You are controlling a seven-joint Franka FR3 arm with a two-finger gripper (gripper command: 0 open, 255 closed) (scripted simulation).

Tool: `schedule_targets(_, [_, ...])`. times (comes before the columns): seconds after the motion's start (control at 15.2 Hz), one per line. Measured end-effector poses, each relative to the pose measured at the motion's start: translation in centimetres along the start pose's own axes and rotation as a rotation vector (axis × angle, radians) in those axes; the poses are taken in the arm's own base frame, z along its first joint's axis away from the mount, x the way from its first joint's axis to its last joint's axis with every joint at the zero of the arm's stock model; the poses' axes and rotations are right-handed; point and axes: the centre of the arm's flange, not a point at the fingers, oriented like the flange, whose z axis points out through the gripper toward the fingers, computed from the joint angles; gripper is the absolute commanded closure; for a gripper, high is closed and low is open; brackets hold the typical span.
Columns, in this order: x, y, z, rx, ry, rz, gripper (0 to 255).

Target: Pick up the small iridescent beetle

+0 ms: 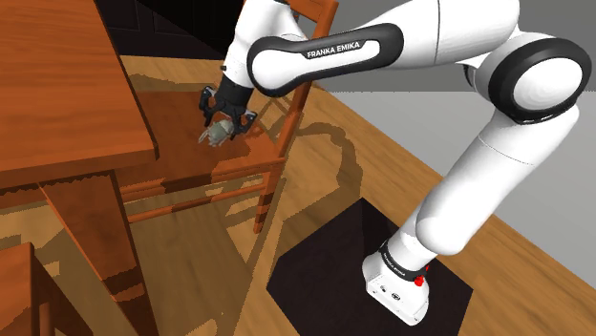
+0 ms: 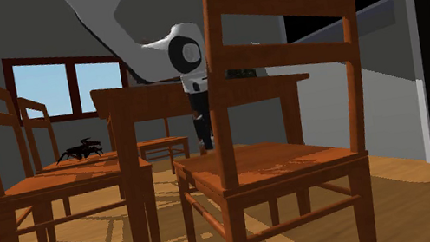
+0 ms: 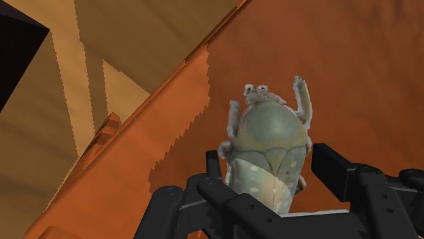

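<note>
Holding the beetle (image 3: pixel 266 136), your gripper (image 3: pixel 270 159) has jaws clamped on it; lift straight up next, clear of table (image 1: pixel 57 86) at shoulder view's 9 o'clock.

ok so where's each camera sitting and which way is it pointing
shoulder view: beside and slightly behind the stand, looking down along the arm to the beetle in the jaws over a chair seat.
second exterior view: low among wooden chairs, looking between them past a table at the arm's lower links.
wrist view: at the arm's end, looking along the jaws at the beetle and the seat.
shared: shoulder and wrist views both show beetle, jaws and seat.
</note>
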Motion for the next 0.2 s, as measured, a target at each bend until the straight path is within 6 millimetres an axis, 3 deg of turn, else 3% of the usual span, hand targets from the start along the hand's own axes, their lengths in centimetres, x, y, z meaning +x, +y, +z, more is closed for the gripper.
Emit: schedule_targets(0.2, [-0.02,-0.34,-1.28,0.000,0.000,0.000,255])
